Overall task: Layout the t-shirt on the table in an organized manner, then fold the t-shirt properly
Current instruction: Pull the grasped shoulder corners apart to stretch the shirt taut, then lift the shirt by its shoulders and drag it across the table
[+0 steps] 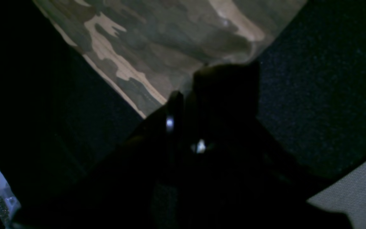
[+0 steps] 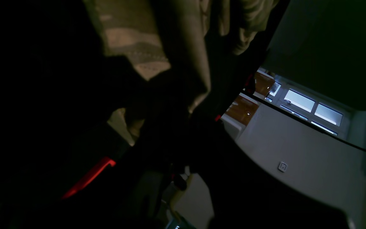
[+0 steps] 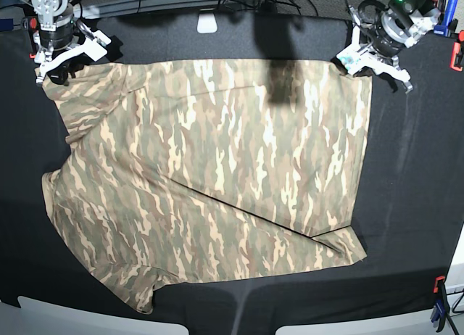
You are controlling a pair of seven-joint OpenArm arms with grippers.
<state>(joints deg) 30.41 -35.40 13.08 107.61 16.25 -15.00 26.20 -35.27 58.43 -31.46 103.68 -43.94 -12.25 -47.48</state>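
The camouflage t-shirt (image 3: 210,175) lies spread over the black table (image 3: 413,190), with a diagonal crease across its lower half and a folded-up corner at the lower right. My left gripper (image 3: 346,61) is at the shirt's far right corner. In the left wrist view its dark fingertips (image 1: 224,73) are shut on the tip of that corner of the t-shirt (image 1: 170,41). My right gripper (image 3: 49,72) is at the far left corner. In the right wrist view it (image 2: 167,92) is shut with the t-shirt (image 2: 132,38) bunched around its fingers.
A red clamp (image 3: 457,56) sits on the table's right edge and another clamp (image 3: 438,306) at the near right corner. A white object (image 3: 208,22) and cables lie along the far edge. Pale floor (image 1: 357,190) shows past the table edge.
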